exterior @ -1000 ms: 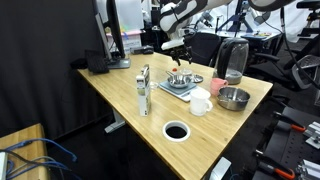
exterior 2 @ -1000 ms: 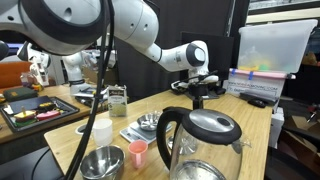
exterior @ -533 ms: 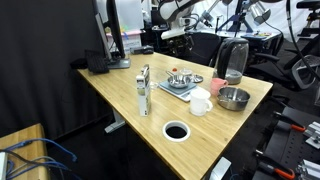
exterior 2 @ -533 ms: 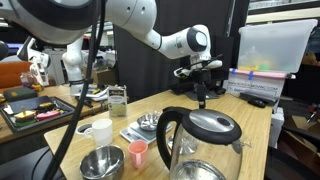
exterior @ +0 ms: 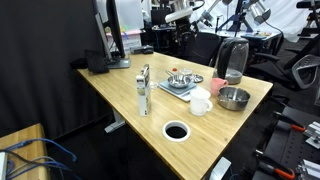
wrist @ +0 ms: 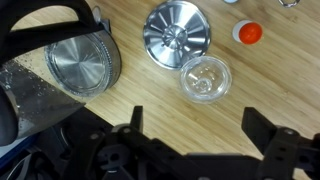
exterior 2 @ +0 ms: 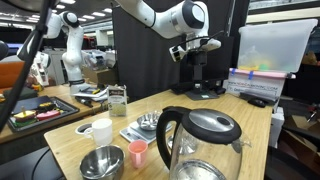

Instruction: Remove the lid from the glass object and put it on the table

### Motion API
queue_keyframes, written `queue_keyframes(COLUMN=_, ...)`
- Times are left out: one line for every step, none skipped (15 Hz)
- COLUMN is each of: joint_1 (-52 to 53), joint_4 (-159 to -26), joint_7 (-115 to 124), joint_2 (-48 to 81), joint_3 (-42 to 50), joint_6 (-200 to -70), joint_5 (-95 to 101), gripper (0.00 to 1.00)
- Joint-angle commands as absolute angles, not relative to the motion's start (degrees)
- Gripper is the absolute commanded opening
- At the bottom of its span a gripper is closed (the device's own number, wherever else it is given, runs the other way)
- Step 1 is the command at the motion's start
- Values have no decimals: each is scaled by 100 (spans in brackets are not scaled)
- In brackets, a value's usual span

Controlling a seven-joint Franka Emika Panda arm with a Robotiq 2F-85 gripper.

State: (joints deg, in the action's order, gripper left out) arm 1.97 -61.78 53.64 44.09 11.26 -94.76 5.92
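Note:
The glass kettle (exterior 2: 200,145) with a black handle stands on the light wood table (exterior 2: 255,130). Its steel lid (exterior 2: 212,125) sits shut on top. The kettle also shows in an exterior view (exterior: 233,60) and at the left of the wrist view (wrist: 50,75), with the lid (wrist: 82,62) on it. My gripper (exterior 2: 195,45) is open and empty, high above the table and well clear of the kettle. It shows in both exterior views (exterior: 185,15). In the wrist view its two black fingers (wrist: 200,130) frame bare table (wrist: 170,120).
A steel bowl (wrist: 177,33), a small clear glass (wrist: 204,78) and a pink cup (wrist: 250,33) stand near the kettle. A white cup (exterior: 200,102), a kitchen scale with a small steel pan on it, an upright box (exterior: 144,90) and a round cable hole (exterior: 176,131) are on the table.
My gripper has risen from just above the kitchen scale area to high above the table, still open and empty. Nothing on the table has moved.

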Motion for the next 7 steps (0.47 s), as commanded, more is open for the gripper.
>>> queue_keyframes(joint_1=145, joint_4=-6147, joint_7=5378, joint_2=4468, joint_3=1062, joint_6=-9456, joint_5=637, gripper=100)
queue_keyframes(joint_1=144, joint_4=-6141, joint_7=5378, joint_2=4496, joint_3=1064, joint_6=-9457, joint_5=641, gripper=100)
queue_keyframes(joint_1=145, joint_4=-6121, joint_7=5379, joint_2=4507, joint_3=1064, joint_6=-9457, joint_5=642, gripper=100)
queue_keyframes(joint_1=145, joint_4=-6100, joint_7=5379, joint_2=4511, joint_3=1064, joint_6=-9456, joint_5=642, gripper=100)
queue_keyframes(joint_1=146, joint_4=-6092, joint_7=5380, joint_2=4509, joint_3=1063, joint_6=-9462, joint_5=642, gripper=100)
queue_keyframes(joint_1=146, joint_4=-6083, joint_7=5380, joint_2=4511, joint_3=1063, joint_6=-9461, joint_5=643, gripper=100)
queue_keyframes(joint_1=146, joint_4=-6081, joint_7=5380, joint_2=4515, joint_3=1063, joint_6=-9461, joint_5=643, gripper=100)
